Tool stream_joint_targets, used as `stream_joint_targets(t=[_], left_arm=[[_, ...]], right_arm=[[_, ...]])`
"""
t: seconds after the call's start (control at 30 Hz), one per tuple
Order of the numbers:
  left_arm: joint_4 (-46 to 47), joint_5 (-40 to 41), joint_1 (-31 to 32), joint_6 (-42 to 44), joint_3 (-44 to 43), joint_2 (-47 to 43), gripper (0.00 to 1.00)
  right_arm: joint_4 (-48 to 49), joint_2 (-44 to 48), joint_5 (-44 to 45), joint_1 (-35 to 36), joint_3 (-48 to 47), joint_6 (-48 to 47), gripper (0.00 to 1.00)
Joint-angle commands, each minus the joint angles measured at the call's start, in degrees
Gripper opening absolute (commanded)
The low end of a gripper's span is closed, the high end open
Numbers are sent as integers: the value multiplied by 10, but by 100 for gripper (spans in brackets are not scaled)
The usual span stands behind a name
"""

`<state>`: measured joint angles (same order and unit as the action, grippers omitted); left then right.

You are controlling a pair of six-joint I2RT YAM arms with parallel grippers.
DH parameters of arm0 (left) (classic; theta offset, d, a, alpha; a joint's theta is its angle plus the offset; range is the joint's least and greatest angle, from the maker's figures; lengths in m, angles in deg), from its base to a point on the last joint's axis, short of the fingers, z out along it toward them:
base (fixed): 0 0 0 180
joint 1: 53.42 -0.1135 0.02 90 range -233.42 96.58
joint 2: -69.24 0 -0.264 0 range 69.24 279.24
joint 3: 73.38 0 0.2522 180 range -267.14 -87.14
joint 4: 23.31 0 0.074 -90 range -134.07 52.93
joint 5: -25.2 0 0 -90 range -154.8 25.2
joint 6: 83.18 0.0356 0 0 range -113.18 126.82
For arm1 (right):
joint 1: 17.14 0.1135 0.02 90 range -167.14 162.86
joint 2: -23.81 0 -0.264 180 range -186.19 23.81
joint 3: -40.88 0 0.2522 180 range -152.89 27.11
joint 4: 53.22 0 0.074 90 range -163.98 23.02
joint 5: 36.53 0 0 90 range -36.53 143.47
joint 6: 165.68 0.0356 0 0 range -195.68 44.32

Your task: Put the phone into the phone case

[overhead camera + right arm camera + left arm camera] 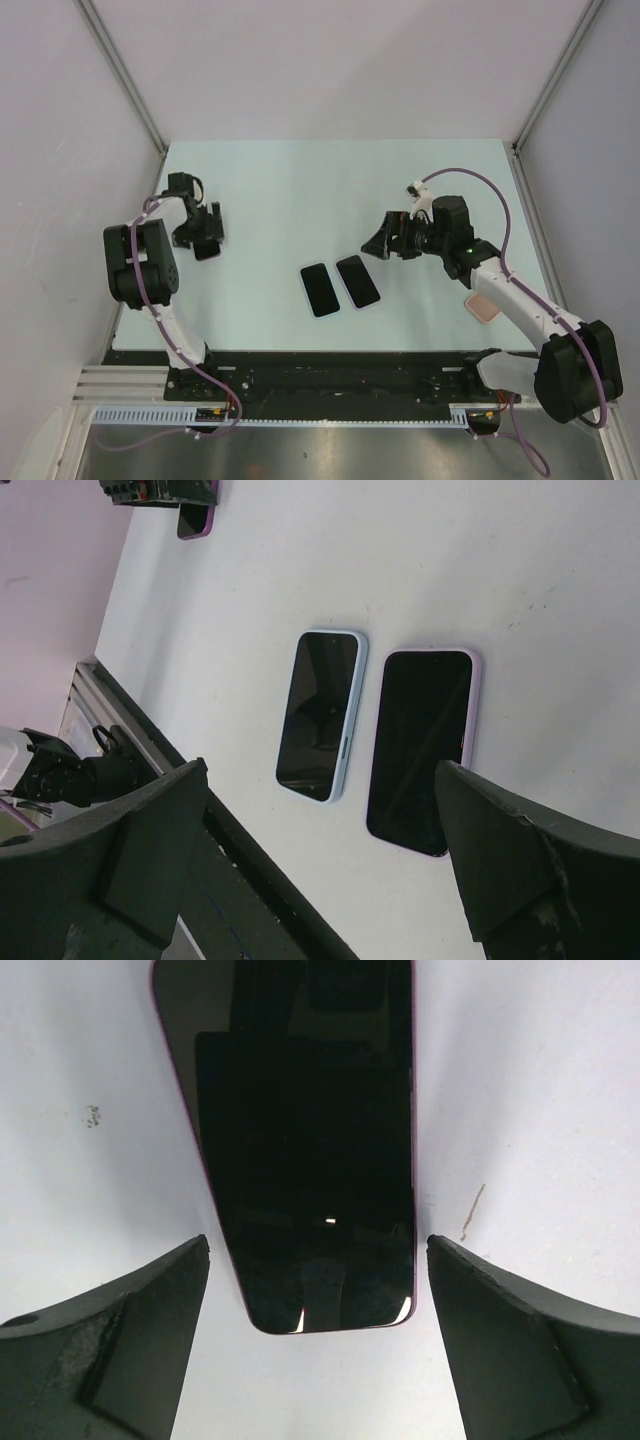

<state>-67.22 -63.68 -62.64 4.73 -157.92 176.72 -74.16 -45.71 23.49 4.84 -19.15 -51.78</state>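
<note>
A black-screened phone with a magenta rim [310, 1140] lies flat on the white table, at the far left in the top view [207, 250]. My left gripper [318, 1244] is open just above it, one finger on each side of its near end, not touching it; the gripper also shows in the top view [203, 236]. My right gripper [322, 768] is open and empty above the table's middle [378, 245]. Below it lie a phone in a light blue case [320, 715] [319, 289] and a phone in a lilac case [420, 748] [358, 282], side by side.
A salmon-pink flat item [484, 307], possibly a case, lies at the right, partly under my right arm. The black base rail [250, 880] runs along the near table edge. Pale walls enclose the table on three sides.
</note>
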Motion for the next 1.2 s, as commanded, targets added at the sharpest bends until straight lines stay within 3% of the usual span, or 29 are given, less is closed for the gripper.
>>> stream_joint_targets(t=[0.0, 0.23, 0.37, 0.57, 0.67, 0.87, 0.93, 1.0, 1.17], left_arm=[[-3, 37, 5, -3, -20, -3, 92], [-13, 60, 28, 6, -45, 30, 89], [-18, 60, 28, -4, -59, 47, 86], [-24, 62, 28, -11, -67, 59, 84], [-28, 49, 29, -15, -73, 65, 82], [-38, 35, 28, -29, -90, 78, 69], [-39, 34, 29, -39, -87, 75, 60], [-40, 38, 29, -48, -75, 69, 52], [-40, 20, 29, -59, -71, 41, 45]], right_arm=[[14, 23, -3, -3, 3, -4, 100], [1, 29, 21, -4, 2, -5, 100], [-6, 23, 81, -12, 2, 1, 100], [-78, 24, 155, -123, -9, 102, 96], [-184, 20, 247, -178, -44, 162, 89], [-315, 5, 398, -234, -78, 178, 89], [-346, 4, 458, -260, -83, 188, 89], [-378, 4, 482, -283, -85, 188, 88], [-430, -20, 531, -327, -83, 198, 83]])
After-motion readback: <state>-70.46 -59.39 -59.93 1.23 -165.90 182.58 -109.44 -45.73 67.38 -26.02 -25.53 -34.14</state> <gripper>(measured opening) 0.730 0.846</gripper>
